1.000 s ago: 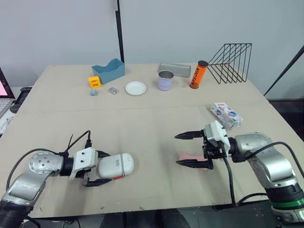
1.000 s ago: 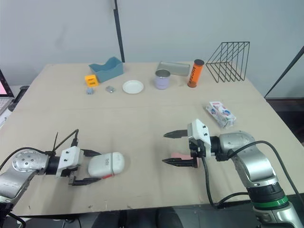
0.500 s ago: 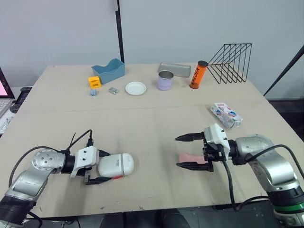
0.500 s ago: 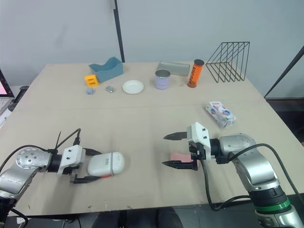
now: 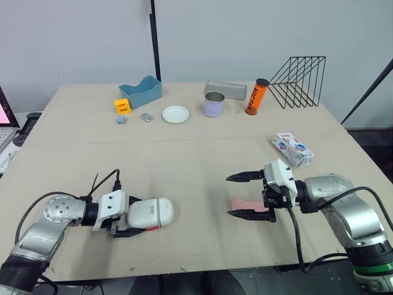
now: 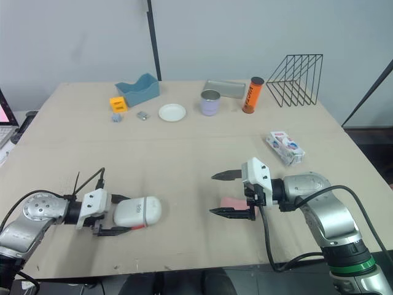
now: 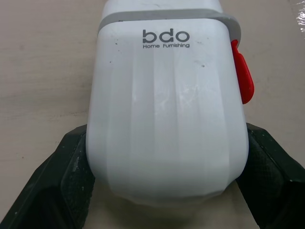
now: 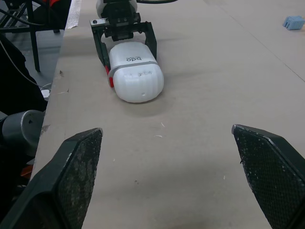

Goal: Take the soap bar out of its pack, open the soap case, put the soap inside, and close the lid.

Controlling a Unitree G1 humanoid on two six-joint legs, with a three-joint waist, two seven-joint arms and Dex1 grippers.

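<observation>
Near the front left of the surface, the white soap case lay on its side with its lid closed, the red latch showing on one flank and the printed brand mark facing up. The left end effector pinched that case, one black finger pressed against each long side; the left wrist view showed both pads touching the white shell. Off to the right, well apart from the case, the right end effector hung just above the surface with its two fingers spread wide and nothing held between them. The pink soap bar lay unwrapped and flat on the surface just beside the finger nearer the front edge; whether they touched could not be told. From the right wrist view, the spread fingers framed the case and the left end effector gripping it. The soap pack, white with blue and red print, lay farther back on the right side, near the right arm but apart from the bar. Along the far edge stood a blue bin, a yellow block, a small white plate, a lavender cup, a metal tray, an orange canister and a black wire rack.
</observation>
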